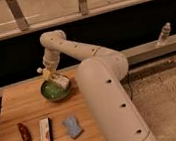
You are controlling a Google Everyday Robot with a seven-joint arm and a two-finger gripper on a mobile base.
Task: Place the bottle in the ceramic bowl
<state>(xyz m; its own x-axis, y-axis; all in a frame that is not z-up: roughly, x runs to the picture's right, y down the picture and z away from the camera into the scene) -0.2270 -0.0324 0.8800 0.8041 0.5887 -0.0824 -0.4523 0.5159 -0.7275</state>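
— dark wall panels run behind a pale wooden tabletop (26, 103), with a ledge along the wall and a gravelly floor to the right. what's up on that ledge?

— a clear bottle with a pale cap (164, 34), upright, well apart from everything on the tabletop.

— and the arm?

— the big white robot arm (106, 97) rises from the lower right, bends over the far edge of the tabletop and comes down over the round shallow green glazed ceramic bowl (54, 91). the gripper (52, 75) hangs just above the bowl's far side.

— is it holding anything?

— the small white plastic bottle with the orange-brown printed label (58, 80) sits right at the gripper, tilted, its lower end over the bowl's interior. whether the gripper is clamped on it or has let go, i cannot tell; nor whether the bottle touches the bowl.

— anything else on the tabletop?

— near the front edge, a dark red elongated object (24, 133) at the left, a flat rectangular packet with dark and red print (45, 133) just beside it, and a crumpled pale blue cloth (72, 127) to the right of that, all apart from the bowl.
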